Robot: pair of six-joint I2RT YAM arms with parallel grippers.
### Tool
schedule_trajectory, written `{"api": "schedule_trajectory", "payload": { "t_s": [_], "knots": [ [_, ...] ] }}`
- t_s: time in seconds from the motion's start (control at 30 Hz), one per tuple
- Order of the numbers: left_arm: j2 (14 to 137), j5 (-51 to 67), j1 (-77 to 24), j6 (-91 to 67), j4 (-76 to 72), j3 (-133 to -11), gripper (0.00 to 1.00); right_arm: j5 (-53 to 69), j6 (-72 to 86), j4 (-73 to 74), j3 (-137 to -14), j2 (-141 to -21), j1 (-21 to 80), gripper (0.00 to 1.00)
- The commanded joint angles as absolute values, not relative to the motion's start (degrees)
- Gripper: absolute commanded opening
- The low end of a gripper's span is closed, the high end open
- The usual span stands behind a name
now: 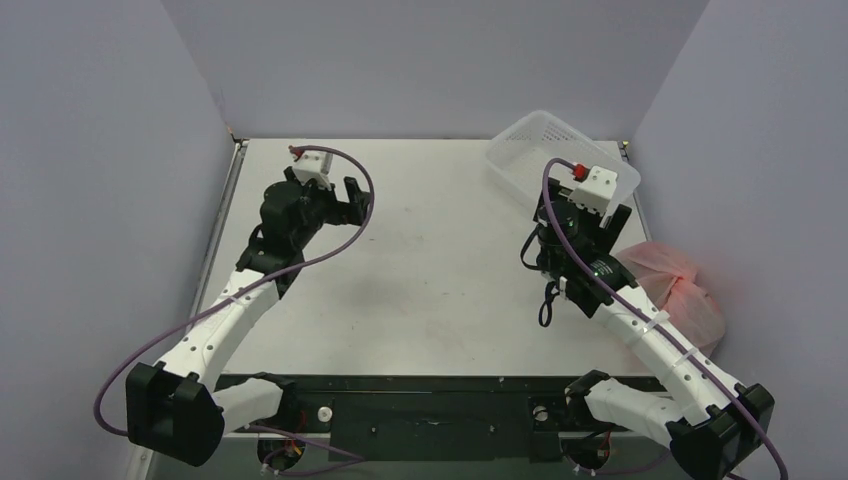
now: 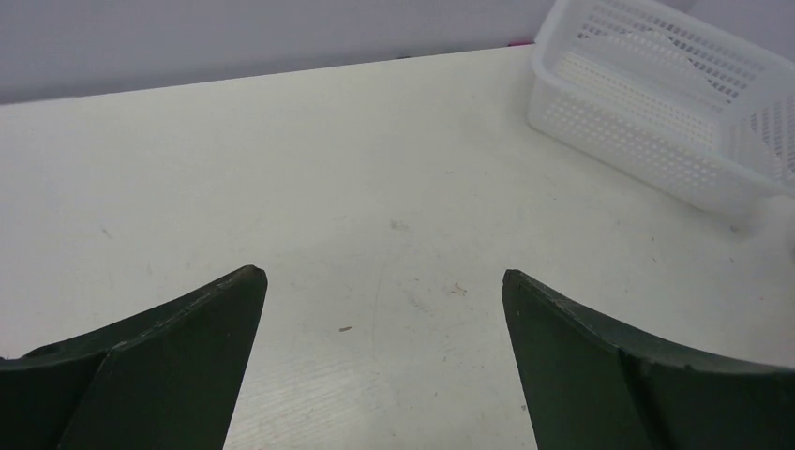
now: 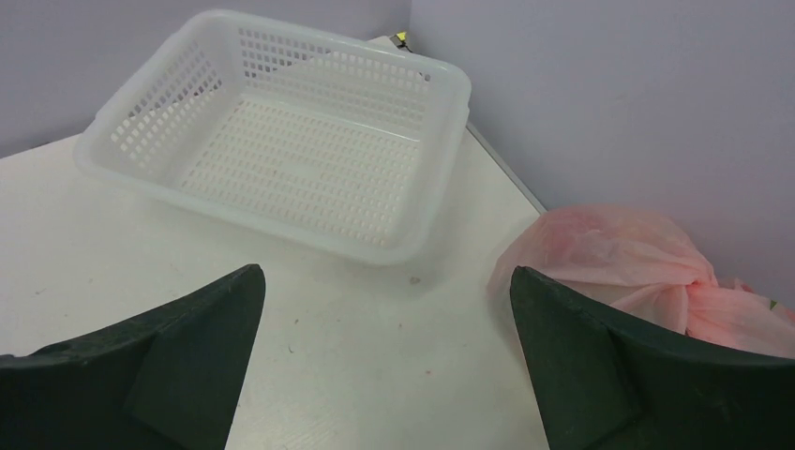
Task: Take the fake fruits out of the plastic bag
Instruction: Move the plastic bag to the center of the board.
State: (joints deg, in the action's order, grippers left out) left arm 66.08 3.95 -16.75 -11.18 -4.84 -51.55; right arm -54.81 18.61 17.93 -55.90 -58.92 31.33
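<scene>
Plastic bag [image 1: 672,285], pink and crinkled, lies bunched at the right edge of the surface [image 1: 430,270], just beside the right arm; its contents show only as a reddish blur. Right pincer [image 3: 387,272] hovers empty, fingers spread wide, between the bag and the white perforated basket [image 3: 150,131] in the far right corner. Left pincer [image 2: 384,277] is likewise spread wide and empty above the surface's left half.

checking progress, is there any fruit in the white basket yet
No, the white basket shows only its bare perforated floor in the right wrist view.
</scene>
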Motion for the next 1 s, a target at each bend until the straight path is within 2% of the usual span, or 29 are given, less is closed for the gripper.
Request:
{"api": "schedule_trajectory", "payload": {
  "t_s": [0.0,0.37,0.57,0.8,0.97],
  "knots": [
    [66.4,3.9,-21.9,-6.8,-4.5,-55.1,0.97,-54.9,22.3,20.9,-54.7,-58.3,31.6,1.00],
    [64.8,-2.4,-29.2,-1.6,-3.6,-53.7,0.97,-52.8,26.1,23.8,-52.1,-57.9,30.7,1.00],
    [64.1,-5.1,-29.4,-0.4,-4.0,-52.9,0.97,-51.3,38.0,25.2,-50.6,-58.9,19.0,1.00],
    [64.7,-5.0,-29.4,-0.3,-4.1,-52.9,0.97,-57.7,57.1,34.5,-50.1,-60.8,2.3,1.00],
    [64.8,-4.7,-29.5,-0.3,-4.2,-52.9,0.97,-60.6,60.6,37.0,-51.4,-66.2,-6.6,1.00]
  ]
}}
